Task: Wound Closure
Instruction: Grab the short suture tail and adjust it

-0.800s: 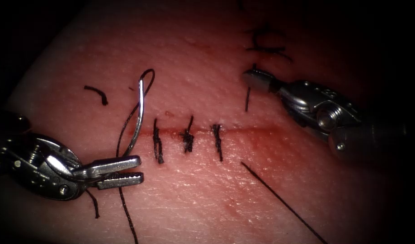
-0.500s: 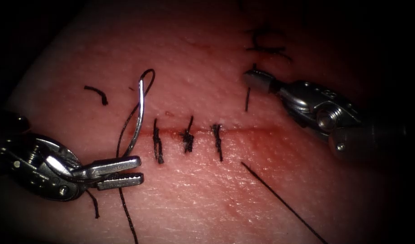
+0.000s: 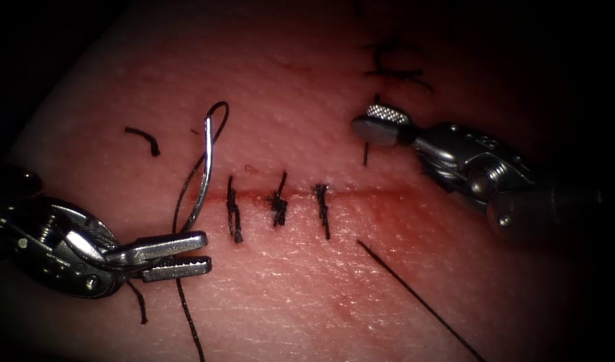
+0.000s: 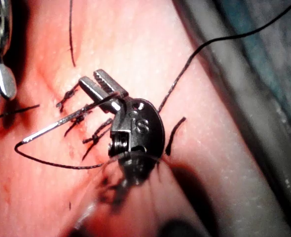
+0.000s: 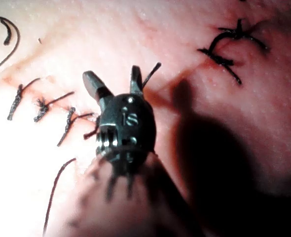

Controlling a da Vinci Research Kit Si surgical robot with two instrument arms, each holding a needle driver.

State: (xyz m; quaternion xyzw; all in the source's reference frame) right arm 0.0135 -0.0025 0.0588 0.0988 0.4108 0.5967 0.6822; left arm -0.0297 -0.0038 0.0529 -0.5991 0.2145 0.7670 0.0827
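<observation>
Left arm's tool point(image 3: 190, 253) reaches in from the lower left of the endoscope view, its two jaws slightly parted with a narrow gap between them; the needle point(image 3: 205, 175) rests against the upper jaw near its tip, and I cannot tell for certain whether it is pinched. In the left wrist view the same tool point(image 4: 102, 84) has the needle point(image 4: 66, 122) passing across the top of its jaws. Right arm's tool point(image 3: 380, 122) comes in from the upper right, jaws parted and holding nothing, the ridged face of one jaw turned upward; the right wrist view shows it point(image 5: 115, 80) spread open over bare tissue.

Beneath both tools lies the tissue point(image 3: 301, 288), pink and glistening, with the cut point(image 3: 374, 194) running straight across between them, smeared with red fluid point(image 3: 381, 209). Right of the left tool's jaws, three dark stitches point(image 3: 279, 204) cross the cut side by side. From those jaws the needle rises in a shallow curve over the cut's left end, its eye end uppermost; whether it enters the tissue cannot be told. Black thread point(image 3: 187, 194) loops from that upper end and trails down past the jaws. Cut ends of thread point(image 3: 143, 139) lie above the left tool.
</observation>
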